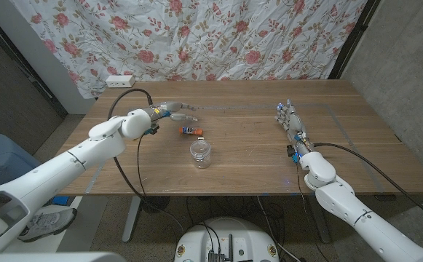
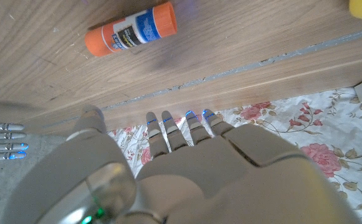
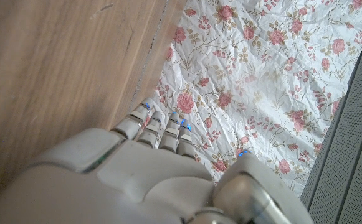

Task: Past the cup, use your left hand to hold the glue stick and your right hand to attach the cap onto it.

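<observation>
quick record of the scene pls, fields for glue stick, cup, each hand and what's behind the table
glue stick: orange, lying on its side on the table, past the cup
cup: clear, upright, near the table's middle
left hand: over the table beside the glue stick, holding nothing, fingers apart
right hand: on the robot's right side of the table, far from the glue stick, holding nothing
backdrop: floral cloth

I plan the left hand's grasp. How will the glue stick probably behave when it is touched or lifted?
The glue stick lies on its side and looks cylindrical, so it may roll if nudged. It seems rigid, small, likely light. Its surface looks smooth, perhaps slippery for the left hand.
</observation>
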